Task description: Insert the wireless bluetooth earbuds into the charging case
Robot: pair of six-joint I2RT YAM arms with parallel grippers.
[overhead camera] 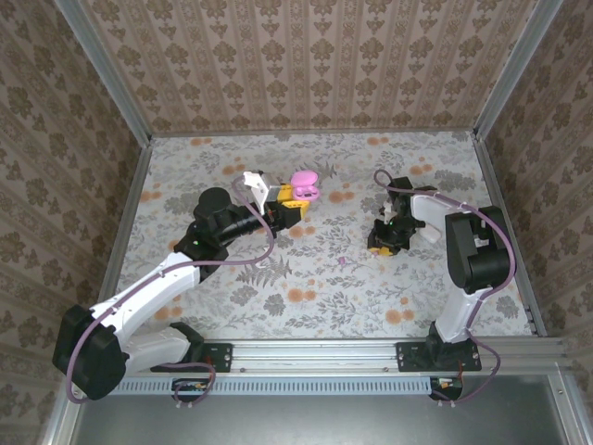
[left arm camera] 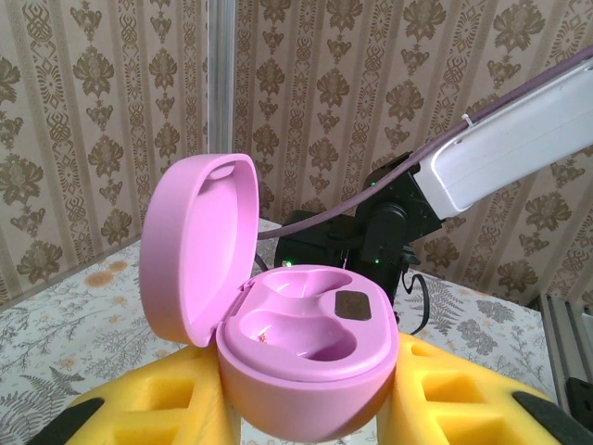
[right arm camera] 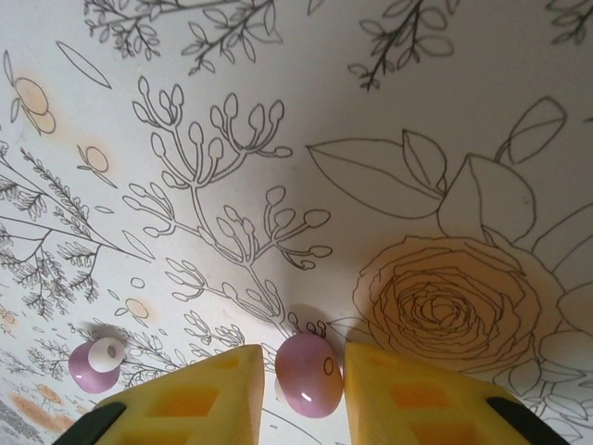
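Pink charging case (left arm camera: 310, 366), lid flipped open, clamped in the left gripper (left arm camera: 306, 413), right gripper (right arm camera: 304, 394) straddling one purple earbud (right arm camera: 309, 371), pinch unclear, second earbud (right arm camera: 94, 363) lying just beside

Floral-print worktop (overhead camera: 371, 297), grey leaves, orange blooms. In my right wrist view two purple earbuds (right arm camera: 308, 374) lie on it, apart: one at bottom centre, the other (right arm camera: 95, 362) bottom left, white tip showing.
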